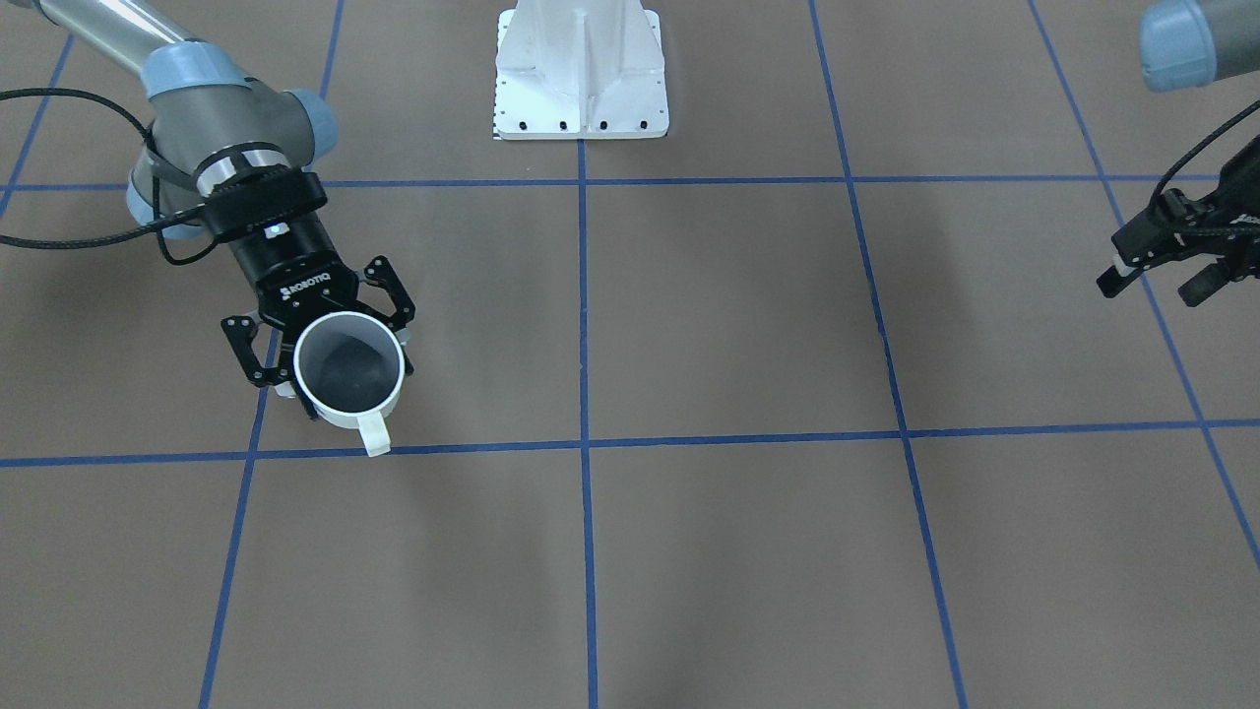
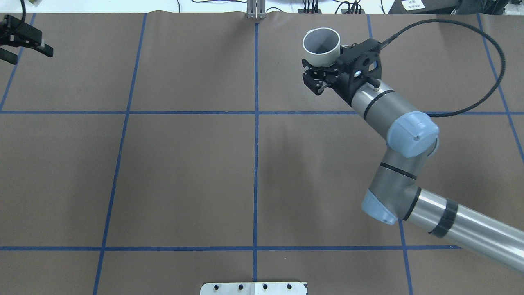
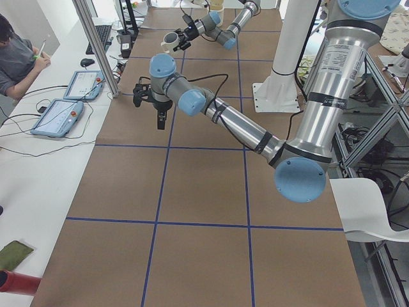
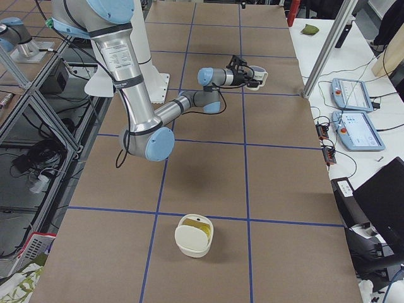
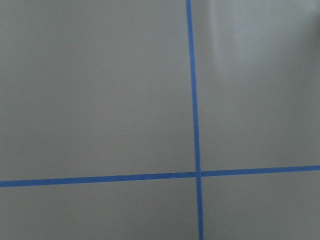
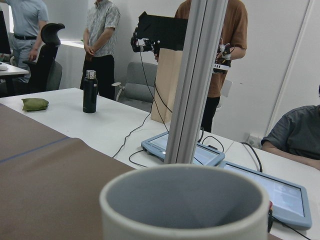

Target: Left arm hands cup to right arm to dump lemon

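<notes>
The white cup (image 1: pixel 349 369) is held upright above the brown table, its grey inside showing nothing in it and its handle (image 1: pixel 374 435) pointing away from the robot. My right gripper (image 2: pixel 321 67), marked ROBOTIQ, is shut on the cup's (image 2: pixel 321 44) body from the side. The cup's rim (image 6: pixel 182 197) fills the bottom of the right wrist view. My left gripper (image 1: pixel 1157 281) hangs far off at the table's other end, open and holding nothing; it (image 2: pixel 22 43) also shows in the overhead view's top left corner. A yellow piece that looks like the lemon lies in a white bowl (image 4: pixel 194 235).
The white robot base (image 1: pixel 581 74) stands at the table's back middle. An aluminium post (image 4: pixel 328 50) and two tablets (image 4: pixel 356 107) sit beside the table near the cup. A seated person (image 3: pixel 19 54) and standing people (image 6: pixel 102 35) are beyond the table edge.
</notes>
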